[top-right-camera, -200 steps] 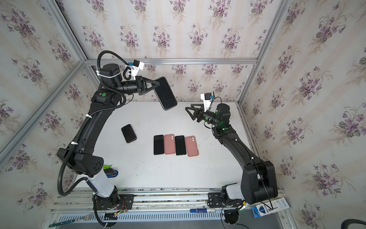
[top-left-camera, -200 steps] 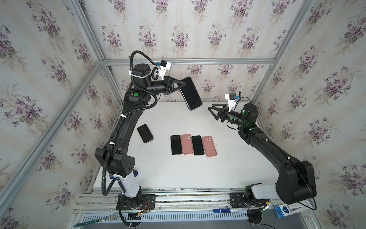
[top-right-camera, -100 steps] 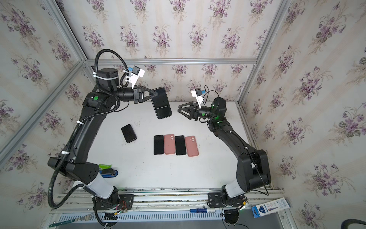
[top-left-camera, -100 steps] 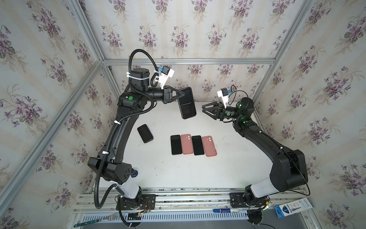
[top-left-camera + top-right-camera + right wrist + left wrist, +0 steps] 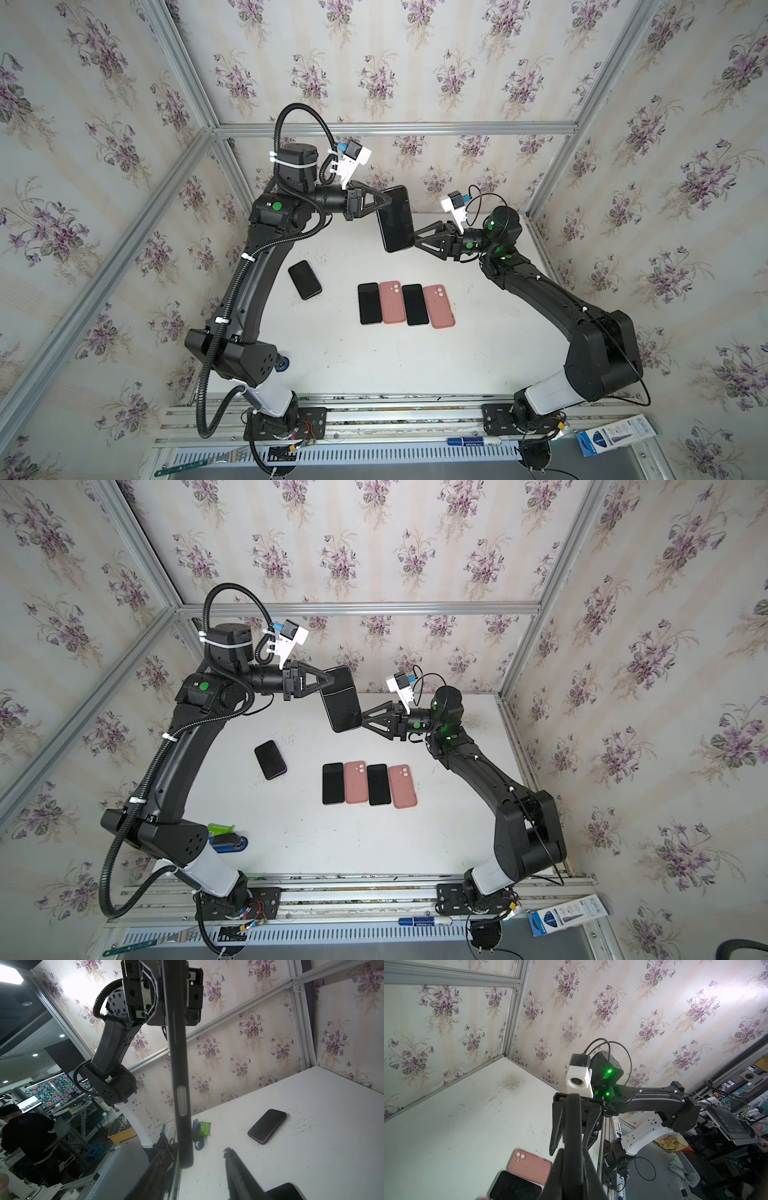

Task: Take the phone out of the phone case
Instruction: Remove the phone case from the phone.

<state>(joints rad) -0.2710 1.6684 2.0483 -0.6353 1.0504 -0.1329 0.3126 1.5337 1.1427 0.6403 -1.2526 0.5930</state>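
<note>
A black phone (image 5: 395, 220) in its dark phone case hangs in the air over the back of the table, screen up in both top views. My left gripper (image 5: 388, 197) is shut on its far end; in the left wrist view the phone's edge (image 5: 572, 1126) runs out from between the fingers (image 5: 589, 1169). My right gripper (image 5: 417, 241) is open at the phone's near end. In the right wrist view the phone's edge (image 5: 180, 1084) ends between the fingers, close to one finger (image 5: 160, 1165) and apart from the other.
On the white table (image 5: 340, 357) lie a black phone (image 5: 304, 279) at the left and a row of two black phones (image 5: 369, 303) and two pink cases (image 5: 392, 302). Blue and green items (image 5: 226, 839) sit by the left arm's base.
The left arm has turned the phone and moved it a little toward the front. The right gripper has moved left to the phone's near end, and its jaws have narrowed.
</note>
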